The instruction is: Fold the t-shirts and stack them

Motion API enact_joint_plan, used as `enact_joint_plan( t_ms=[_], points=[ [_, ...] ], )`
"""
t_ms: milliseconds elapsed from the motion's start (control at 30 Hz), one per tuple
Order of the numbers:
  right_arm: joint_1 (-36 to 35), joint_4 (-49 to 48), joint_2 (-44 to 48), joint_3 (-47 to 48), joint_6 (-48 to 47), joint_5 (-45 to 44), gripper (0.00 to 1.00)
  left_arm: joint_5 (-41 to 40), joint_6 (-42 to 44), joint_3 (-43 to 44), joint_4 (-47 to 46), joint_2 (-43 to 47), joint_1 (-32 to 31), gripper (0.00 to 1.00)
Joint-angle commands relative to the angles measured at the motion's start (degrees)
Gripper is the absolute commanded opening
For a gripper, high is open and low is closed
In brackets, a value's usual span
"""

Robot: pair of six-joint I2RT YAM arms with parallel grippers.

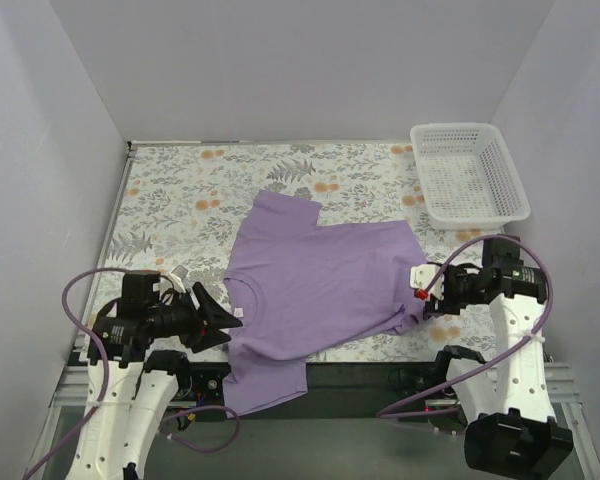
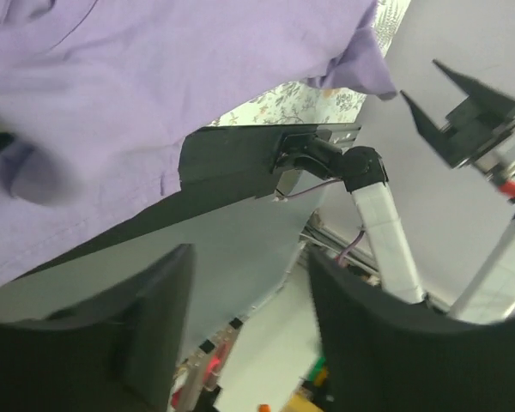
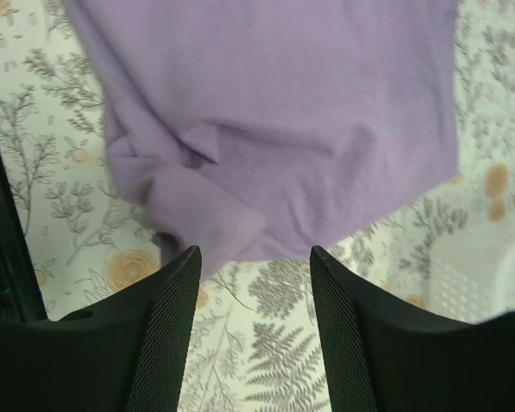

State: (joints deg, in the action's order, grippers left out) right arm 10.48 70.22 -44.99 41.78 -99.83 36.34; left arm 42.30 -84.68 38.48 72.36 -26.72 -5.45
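A lavender-purple t-shirt (image 1: 315, 280) lies spread and rumpled on the floral table, one part hanging over the near edge (image 1: 265, 385). A small white label (image 1: 237, 311) shows at its neck. My left gripper (image 1: 225, 322) is open and empty at the shirt's left edge near the collar; in its wrist view the shirt (image 2: 154, 77) fills the upper left. My right gripper (image 1: 428, 303) is open and empty just right of the shirt's crumpled right corner (image 3: 197, 206), over bare cloth-free table (image 3: 266, 343).
A white plastic lattice basket (image 1: 468, 172) stands at the back right of the table; its corner shows in the right wrist view (image 3: 481, 275). White walls enclose the table on three sides. The table's near edge (image 1: 360, 350) is a dark rail.
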Motion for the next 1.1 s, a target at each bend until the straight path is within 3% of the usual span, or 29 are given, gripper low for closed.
enact_joint_plan(
  t_ms=[0, 67, 133, 167, 200, 233, 300, 333, 433, 633, 933, 1033, 1067],
  points=[
    [0.2, -1.4, -6.0, 14.5, 9.4, 1.4, 0.65, -4.4, 4.1, 13.4, -0.5, -2.9, -0.1, 0.6],
    [0.3, -7.2, -11.0, 18.7, 21.0, 2.8, 0.71, -7.6, 3.1, 17.3, -7.3, -4.2, -0.1, 0.61],
    [0.4, -17.1, -14.3, 18.3, 40.7, 2.2, 0.73, -9.8, 1.2, 13.4, -15.9, -5.2, -0.1, 0.61],
    [0.4, -23.4, -16.8, 17.6, 45.8, 1.5, 0.73, -10.3, 0.7, 11.5, -23.9, -5.4, -0.1, 0.61],
    [0.4, -25.6, -18.1, 16.7, 50.1, 1.5, 0.72, -10.6, 0.1, 9.6, -24.0, -5.5, -0.1, 0.61],
    [0.4, -27.0, -19.4, 15.7, 53.0, 2.2, 0.71, -10.7, -0.8, 7.3, -32.8, -5.7, -0.1, 0.61],
    [-0.2, -33.6, -22.1, 11.6, 61.0, 2.0, 0.69, -10.5, -2.2, 2.4, -41.6, -7.7, -0.1, 0.61],
    [-1.1, -36.5, -22.6, 10.3, 63.7, -0.2, 0.69, -10.8, -2.6, 1.6, -47.6, -9.0, -0.1, 0.61],
    [-6.9, -45.9, -25.4, 6.7, 71.3, -12.8, 0.69, -9.7, -2.1, 1.3, -54.4, -15.4, -0.1, 0.61],
    [-10.4, -54.1, -35.0, 7.3, 76.2, -24.9, 0.67, -9.8, 5.3, 7.0, -52.4, -22.2, -0.2, 0.61],
    [-13.1, -57.2, -44.9, 9.5, 76.8, -28.3, 0.64, -10.3, 11.5, 6.4, -47.3, -19.9, -0.2, 0.61],
    [-13.3, -56.9, -46.2, 9.9, 76.9, -26.5, 0.48, -10.5, 12.7, 6.2, -45.7, -18.8, -0.2, 0.61],
    [-13.5, -56.4, -46.1, 10.1, 76.8, -25.8, 0.3, -10.7, 13.0, 6.2, -45.2, -18.1, -0.2, 0.61]
  ],
)
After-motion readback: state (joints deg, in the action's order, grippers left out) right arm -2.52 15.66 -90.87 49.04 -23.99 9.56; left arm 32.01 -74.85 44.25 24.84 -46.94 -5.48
